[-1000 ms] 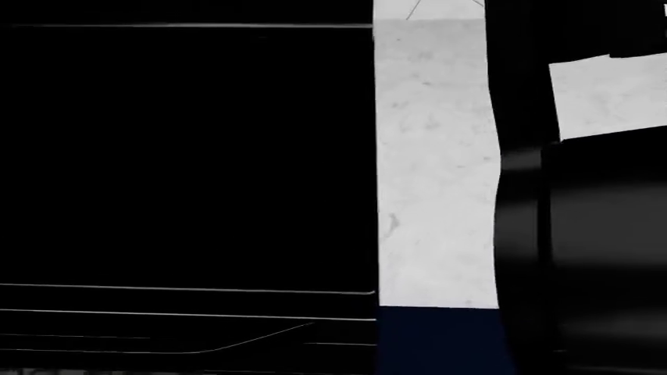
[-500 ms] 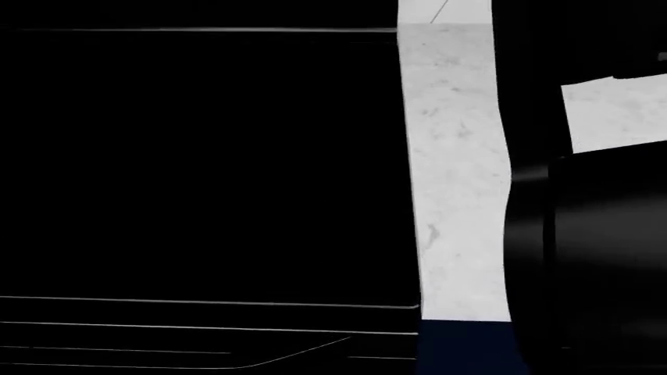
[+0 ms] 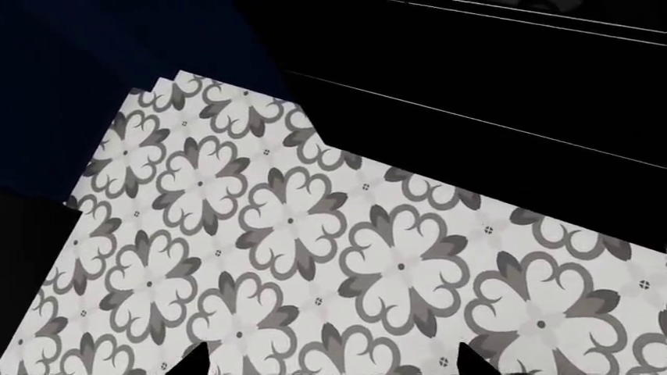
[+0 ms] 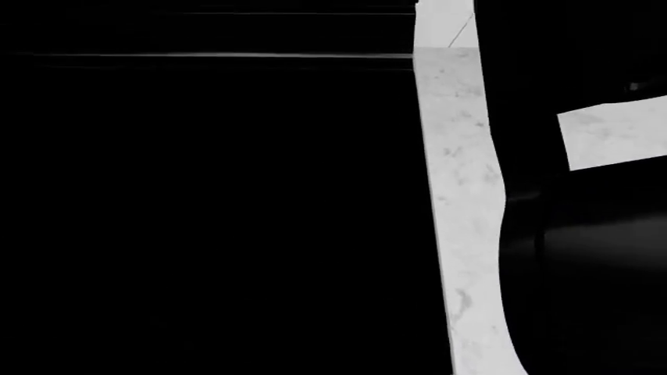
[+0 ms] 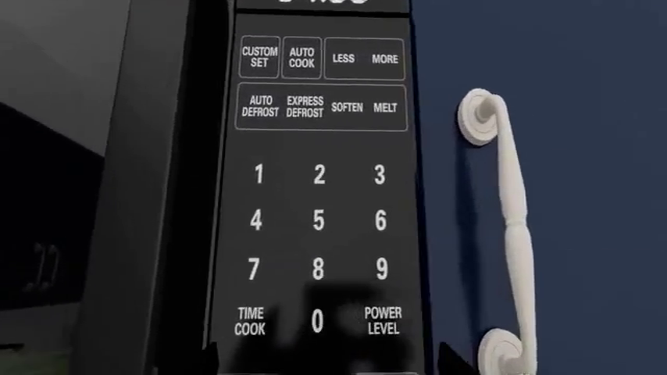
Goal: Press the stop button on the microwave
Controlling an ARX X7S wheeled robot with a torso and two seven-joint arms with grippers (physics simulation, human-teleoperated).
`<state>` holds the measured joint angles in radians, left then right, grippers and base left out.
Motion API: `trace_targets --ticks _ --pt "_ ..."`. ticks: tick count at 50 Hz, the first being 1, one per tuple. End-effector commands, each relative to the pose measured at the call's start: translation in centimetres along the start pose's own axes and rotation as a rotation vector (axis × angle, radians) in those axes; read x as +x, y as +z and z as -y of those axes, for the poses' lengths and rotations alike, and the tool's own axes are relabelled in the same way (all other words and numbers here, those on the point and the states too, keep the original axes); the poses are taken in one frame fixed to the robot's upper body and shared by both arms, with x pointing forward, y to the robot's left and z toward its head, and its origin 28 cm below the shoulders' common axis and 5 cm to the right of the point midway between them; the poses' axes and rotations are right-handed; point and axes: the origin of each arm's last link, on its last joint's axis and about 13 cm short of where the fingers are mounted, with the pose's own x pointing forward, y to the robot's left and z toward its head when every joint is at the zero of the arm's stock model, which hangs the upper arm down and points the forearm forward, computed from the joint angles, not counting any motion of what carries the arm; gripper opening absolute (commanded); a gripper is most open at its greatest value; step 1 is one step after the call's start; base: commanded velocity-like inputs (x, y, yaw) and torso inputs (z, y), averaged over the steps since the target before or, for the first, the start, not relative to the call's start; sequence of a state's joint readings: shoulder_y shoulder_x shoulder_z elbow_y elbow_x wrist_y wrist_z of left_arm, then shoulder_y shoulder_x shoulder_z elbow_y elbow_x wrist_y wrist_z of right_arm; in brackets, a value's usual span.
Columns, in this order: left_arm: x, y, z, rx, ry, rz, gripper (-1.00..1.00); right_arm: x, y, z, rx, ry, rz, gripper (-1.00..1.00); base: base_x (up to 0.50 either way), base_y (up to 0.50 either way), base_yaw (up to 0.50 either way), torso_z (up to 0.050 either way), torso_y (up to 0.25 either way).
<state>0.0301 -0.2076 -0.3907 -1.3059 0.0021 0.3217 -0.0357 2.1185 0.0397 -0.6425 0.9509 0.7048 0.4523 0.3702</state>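
The microwave's black keypad (image 5: 318, 195) fills the right wrist view, with number keys, TIME COOK (image 5: 250, 321), 0 and POWER LEVEL (image 5: 383, 321). No stop button shows in any frame. My right gripper (image 5: 328, 366) is close in front of the panel, just past the 0 row; only its dark fingertips (image 5: 454, 361) peek in, set wide apart, with nothing between them. My left gripper (image 3: 333, 367) hangs open and empty over patterned floor tiles (image 3: 312, 250); its fingertips (image 3: 198, 363) are far apart. In the head view neither gripper can be made out.
A dark blue cabinet door (image 5: 583, 195) with a white handle (image 5: 511, 234) stands beside the keypad. The head view shows a large black surface (image 4: 208, 195), a white marble strip (image 4: 458, 195) and a black arm part (image 4: 594, 281) at the right.
In the head view the marble strip has shifted right and the scene has slid downward. The dark blue patch at the lower edge has left the view.
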Motion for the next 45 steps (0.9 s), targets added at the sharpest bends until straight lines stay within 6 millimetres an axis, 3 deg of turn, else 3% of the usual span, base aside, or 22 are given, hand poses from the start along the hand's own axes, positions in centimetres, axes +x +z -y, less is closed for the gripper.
trace_targets --ticks 1,28,45 --pt "-0.1 -0.1 0.0 0.0 0.0 -0.005 1.0 0.1 0.1 0.1 -0.011 -0.016 0.014 1.0 0.0 0.0 0.0 0.05 0.098" --pt "-0.1 -0.1 0.0 0.0 0.0 -0.005 1.0 -0.5 1.1 0.3 0.024 0.017 0.082 1.0 0.13 0.0 0.0 0.05 0.098" --pt "-0.1 -0.1 0.0 0.0 0.0 -0.005 1.0 -1.2 3.4 0.1 0.069 0.014 0.178 1.0 0.03 0.0 0.0 0.05 0.099"
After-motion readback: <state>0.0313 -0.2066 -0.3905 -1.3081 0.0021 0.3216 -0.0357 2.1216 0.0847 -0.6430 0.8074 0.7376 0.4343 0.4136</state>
